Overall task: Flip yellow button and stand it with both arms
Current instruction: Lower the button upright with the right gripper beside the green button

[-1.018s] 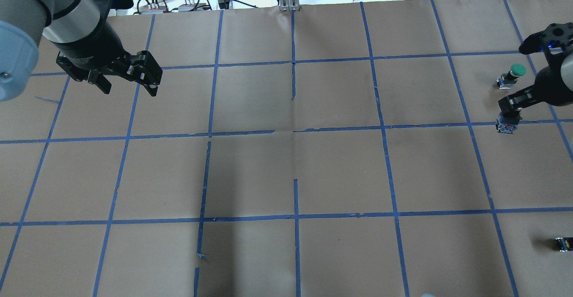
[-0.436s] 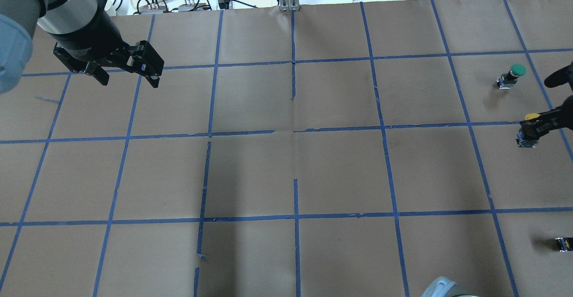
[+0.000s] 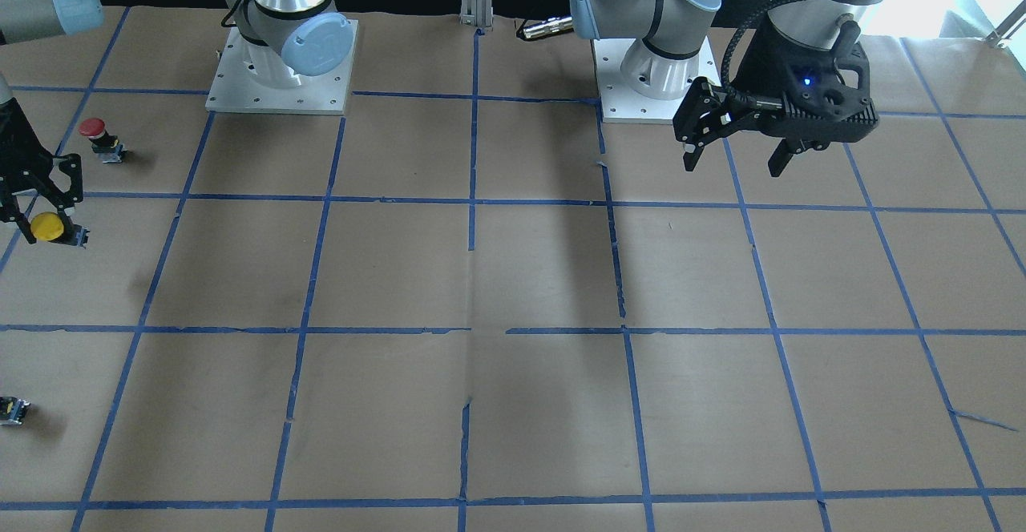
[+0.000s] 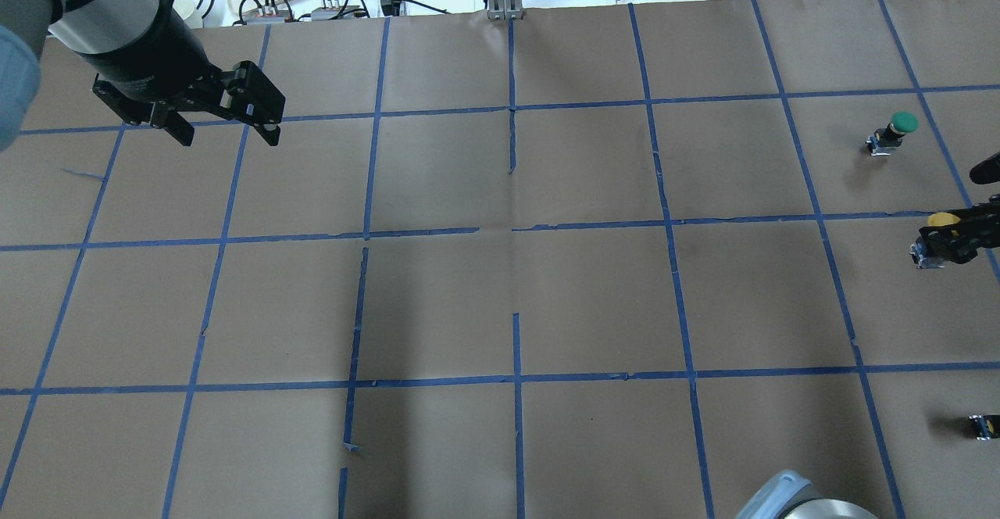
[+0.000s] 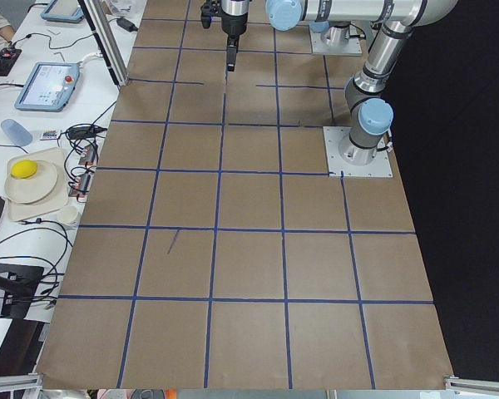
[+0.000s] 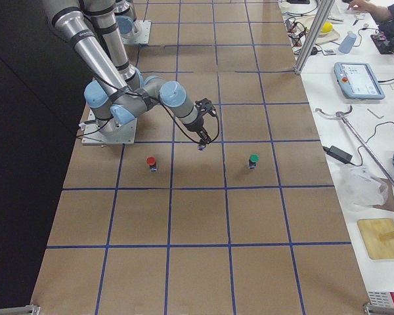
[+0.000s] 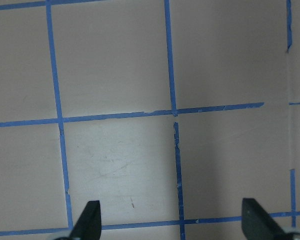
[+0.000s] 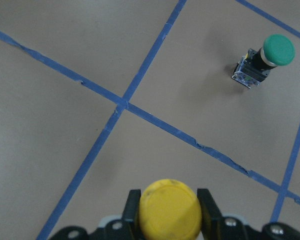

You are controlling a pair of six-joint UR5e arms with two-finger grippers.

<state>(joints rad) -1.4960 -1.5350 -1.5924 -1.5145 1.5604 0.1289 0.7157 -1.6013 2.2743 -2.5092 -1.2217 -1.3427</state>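
Brown and gridded in blue, the table [image 4: 594, 300] lies below my cameras. Over the last second my right gripper [image 4: 949, 239] has swung outward, jaws clamped on the yellow button [image 8: 171, 207], its cap toward the wrist. My left gripper [image 3: 733, 165] hangs far off, jaws apart, so I judge the handover hasn't started.

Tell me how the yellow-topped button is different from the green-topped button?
The yellow-capped push-button has a yellow top; the green-capped push-button has a green one. The yellow one is pinched between the fingers of the right gripper, while the green one stands alone on the brown paper-covered table, touched by nothing. A blue tape line lies between them. Both have a round mushroom cap on a small blocky body.
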